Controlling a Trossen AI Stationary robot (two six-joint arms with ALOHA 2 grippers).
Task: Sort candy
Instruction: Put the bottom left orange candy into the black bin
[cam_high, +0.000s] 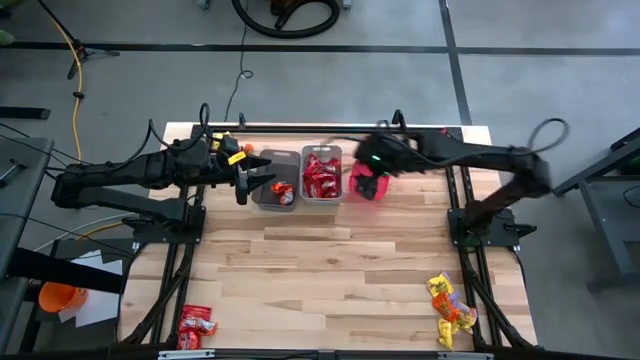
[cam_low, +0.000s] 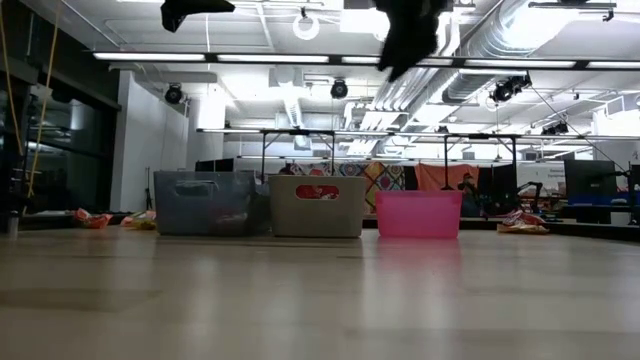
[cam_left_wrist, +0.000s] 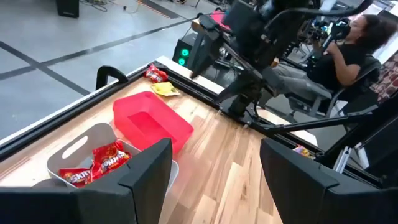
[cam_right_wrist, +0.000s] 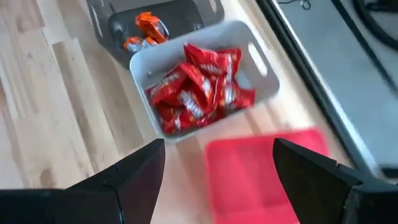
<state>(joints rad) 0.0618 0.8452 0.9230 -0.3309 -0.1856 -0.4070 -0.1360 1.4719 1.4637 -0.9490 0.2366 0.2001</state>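
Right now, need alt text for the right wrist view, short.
The open right gripper hangs over the empty pink bin on the wooden table. Beside that bin, a grey bin is heaped with red candy; past it, a darker bin holds a few orange-wrapped pieces.

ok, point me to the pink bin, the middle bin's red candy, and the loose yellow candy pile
pink bin (cam_right_wrist: 261, 171), right wrist view, bare floor inside.
red candy (cam_right_wrist: 199, 87), right wrist view, heap's middle.
yellow candy pile (cam_high: 448, 305), high view, pile's middle.

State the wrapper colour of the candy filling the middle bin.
Red, with white lettering. The candy in the middle bin shows best in the right wrist view.
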